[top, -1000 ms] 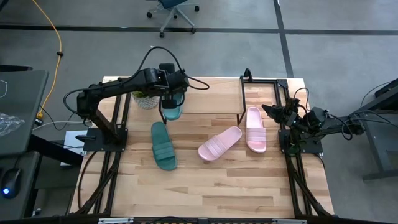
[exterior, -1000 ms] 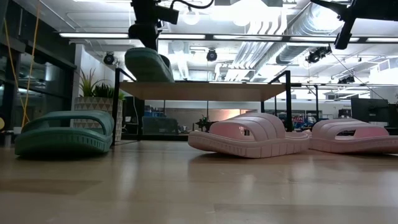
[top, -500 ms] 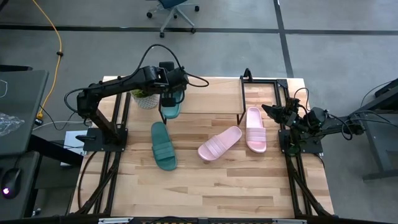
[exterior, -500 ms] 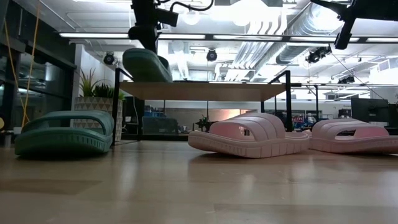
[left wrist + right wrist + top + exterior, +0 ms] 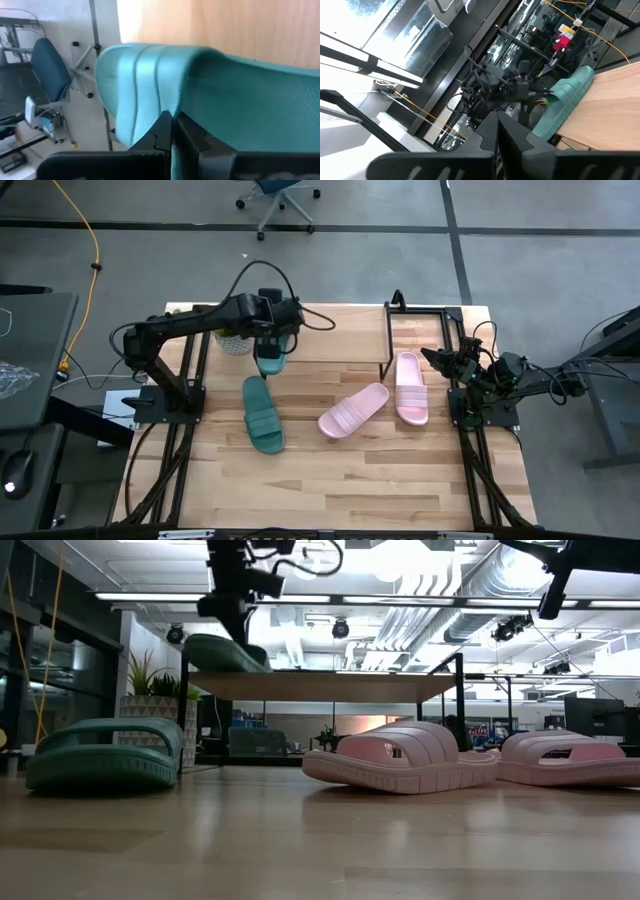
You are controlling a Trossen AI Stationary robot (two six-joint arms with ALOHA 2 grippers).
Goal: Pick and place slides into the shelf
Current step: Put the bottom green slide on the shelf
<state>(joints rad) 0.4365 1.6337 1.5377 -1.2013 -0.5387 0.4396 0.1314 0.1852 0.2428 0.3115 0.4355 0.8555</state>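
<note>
My left gripper is over the left end of the shelf, shut on a dark teal slide. In the left wrist view that teal slide takes up the middle and right of the frame, ribbed strap toward the camera. A second teal slide lies flat on the table's left half. Two pale pink slides lie sole down before the shelf's right part. My right gripper waits shut and holding nothing above the table's right edge. My left gripper pinches the teal slide between its two fingers, beside the ribbed strap. It comes from above, pointing down. The slide lies almost level, and its sole seems to rest on the plank's left end.
A potted plant stands by the shelf's left end, under my left arm. The shelf's black metal legs stand behind the pink slides. The near third of the wooden tabletop holds nothing.
My left gripper has moved down and a little toward the table's left edge, still shut. The teal slide has tipped from a slant to nearly level and come down onto the shelf's plank.
</note>
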